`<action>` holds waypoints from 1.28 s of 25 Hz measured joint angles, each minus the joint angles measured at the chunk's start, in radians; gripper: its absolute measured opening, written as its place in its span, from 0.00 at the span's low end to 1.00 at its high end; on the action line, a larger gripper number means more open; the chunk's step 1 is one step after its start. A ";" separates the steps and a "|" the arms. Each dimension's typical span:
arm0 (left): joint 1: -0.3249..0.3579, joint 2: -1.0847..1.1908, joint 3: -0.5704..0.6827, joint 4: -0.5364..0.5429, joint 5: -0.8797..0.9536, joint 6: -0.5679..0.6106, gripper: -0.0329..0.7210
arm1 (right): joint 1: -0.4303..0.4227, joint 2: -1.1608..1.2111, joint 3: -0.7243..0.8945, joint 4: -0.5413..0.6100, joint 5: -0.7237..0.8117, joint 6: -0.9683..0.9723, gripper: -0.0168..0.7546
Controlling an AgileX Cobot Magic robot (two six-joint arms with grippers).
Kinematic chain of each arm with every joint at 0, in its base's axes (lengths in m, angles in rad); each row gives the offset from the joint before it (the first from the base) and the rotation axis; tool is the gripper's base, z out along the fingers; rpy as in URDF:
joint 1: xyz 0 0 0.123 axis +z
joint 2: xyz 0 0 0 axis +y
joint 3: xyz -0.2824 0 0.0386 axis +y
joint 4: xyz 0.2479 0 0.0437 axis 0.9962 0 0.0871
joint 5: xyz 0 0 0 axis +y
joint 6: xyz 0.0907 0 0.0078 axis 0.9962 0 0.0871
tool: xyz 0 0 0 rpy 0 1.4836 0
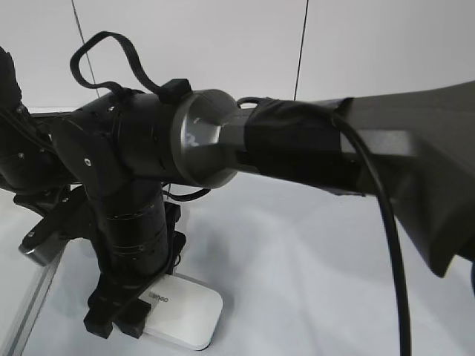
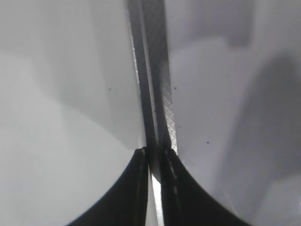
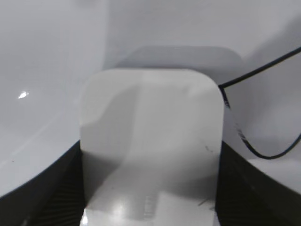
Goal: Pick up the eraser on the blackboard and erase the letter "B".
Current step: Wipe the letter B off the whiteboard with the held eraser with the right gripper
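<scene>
- Low at the left of the exterior view, the right tool (image 1: pixel 122 317) reaches across and stands over the eraser (image 1: pixel 189 315), its black fingers straddling the eraser's near-left end.
- That eraser is a white rounded-rectangular block lying flat on the blackboard (image 1: pixel 297 259), whose white surface fills the lower part of the view; faint grey lettering shows on the eraser's top next to the tool.
- From the right wrist view, the eraser (image 3: pixel 150 141) fills the middle, running away from the camera with its rounded far corners clear of the tool.
- Each dark, textured finger (image 3: pixel 244 188) of the right tool (image 3: pixel 150 207) sits against one long side of the eraser, left and right, so the tool is set to the eraser's width and closed on it.
- Whether the eraser is lifted off the blackboard (image 3: pixel 47 70) or resting on it cannot be told; a soft shadow lies beyond its far end.
- Just right of the eraser, thin black marker strokes (image 3: pixel 256 113) curve across the board; which letter they belong to cannot be read.
- Across the exterior view, the right arm (image 1: pixel 297 148) spans from right to left, a black cable (image 1: pixel 386 237) hanging from it.
- At the left wrist view, the left tool (image 2: pixel 155 162) has its two black fingers nearly together, with a thin grey metal strip (image 2: pixel 153 84), the blackboard's frame edge by its look, running up from the narrow slit between them; whether they pinch it cannot be told.
</scene>
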 joint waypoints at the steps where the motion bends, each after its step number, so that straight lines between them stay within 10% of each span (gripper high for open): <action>1: 0.000 0.000 0.000 0.000 -0.002 0.002 0.09 | 0.000 0.000 0.000 -0.002 -0.002 0.007 0.75; 32: 0.000 0.000 0.000 -0.008 -0.006 0.004 0.09 | -0.234 0.032 -0.096 -0.064 0.006 0.199 0.75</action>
